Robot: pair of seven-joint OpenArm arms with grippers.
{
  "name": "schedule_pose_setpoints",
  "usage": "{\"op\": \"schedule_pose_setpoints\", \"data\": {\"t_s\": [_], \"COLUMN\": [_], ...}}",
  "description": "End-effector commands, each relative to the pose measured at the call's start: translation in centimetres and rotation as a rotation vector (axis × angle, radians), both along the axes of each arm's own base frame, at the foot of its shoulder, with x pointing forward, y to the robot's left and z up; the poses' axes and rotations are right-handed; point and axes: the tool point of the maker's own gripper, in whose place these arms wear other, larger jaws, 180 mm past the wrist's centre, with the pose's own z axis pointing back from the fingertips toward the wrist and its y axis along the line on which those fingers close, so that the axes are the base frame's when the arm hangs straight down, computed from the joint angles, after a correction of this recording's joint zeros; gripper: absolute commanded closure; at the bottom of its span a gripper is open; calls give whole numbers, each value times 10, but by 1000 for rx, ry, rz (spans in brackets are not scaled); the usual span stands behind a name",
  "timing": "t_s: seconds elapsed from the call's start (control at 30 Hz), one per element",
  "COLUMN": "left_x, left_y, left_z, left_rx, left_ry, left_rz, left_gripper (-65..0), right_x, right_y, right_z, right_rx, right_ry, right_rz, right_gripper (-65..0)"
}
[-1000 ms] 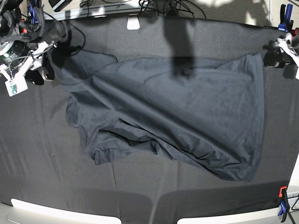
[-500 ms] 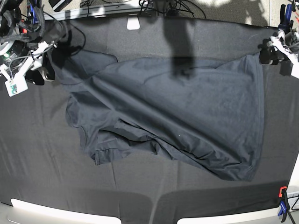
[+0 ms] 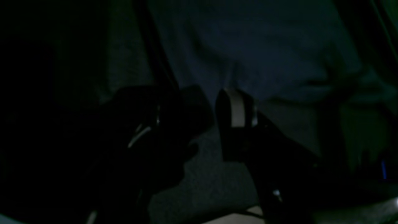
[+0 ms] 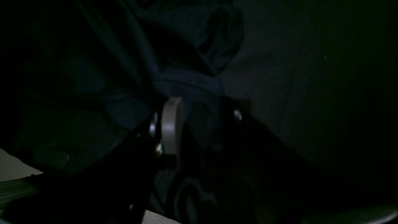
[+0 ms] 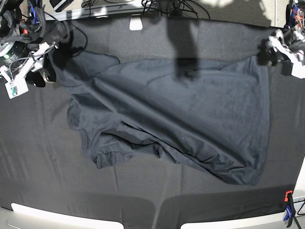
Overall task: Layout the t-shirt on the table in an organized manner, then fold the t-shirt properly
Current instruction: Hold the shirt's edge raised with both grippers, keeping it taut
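The dark grey t-shirt (image 5: 181,109) lies spread but creased across the black cloth table (image 5: 47,157), with a bunched fold at its lower left. My right gripper (image 5: 51,59) is at the shirt's far left corner. In the right wrist view its fingers (image 4: 170,124) stand either side of a bunch of shirt fabric (image 4: 186,84), and the right gripper (image 4: 200,105) is part open. My left gripper (image 5: 263,55) is at the shirt's far right corner. The left wrist view shows the left gripper (image 3: 197,102) open above the table (image 3: 202,180), with the shirt (image 3: 264,56) just past its fingertips.
A blue clamp (image 5: 289,12) sits at the far right corner and an orange and blue clamp (image 5: 288,207) at the near right corner. A small white object (image 5: 136,23) and cables lie along the far edge. A white rim (image 5: 47,214) borders the near edge.
My left gripper has moved left along the far edge, up to the shirt's far right corner. The right arm and the shirt have stayed put.
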Motion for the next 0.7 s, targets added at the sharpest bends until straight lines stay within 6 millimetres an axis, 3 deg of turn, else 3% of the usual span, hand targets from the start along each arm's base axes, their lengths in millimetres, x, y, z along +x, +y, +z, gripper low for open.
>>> {"op": "schedule_pose_setpoints", "data": {"t_s": [0.0, 0.23, 0.47, 0.67], "left_x": [7, 6, 4, 9], "left_y": [2, -11, -12, 0], "left_z": [13, 15, 14, 9], "left_rx": [-13, -93, -95, -3], "left_ry": [-43, -45, -37, -65], "left_rz": [-2, 4, 0, 24], "left_gripper": [-222, -222, -222, -222], "right_x": [6, 6, 8, 8], "right_y": [3, 4, 27, 32], "right_z": [12, 13, 25, 27], "right_rx": [-2, 2, 139, 171], "right_ry": [-53, -56, -99, -105], "right_rz": [26, 28, 79, 91], "right_gripper": [-203, -203, -203, -203]}}
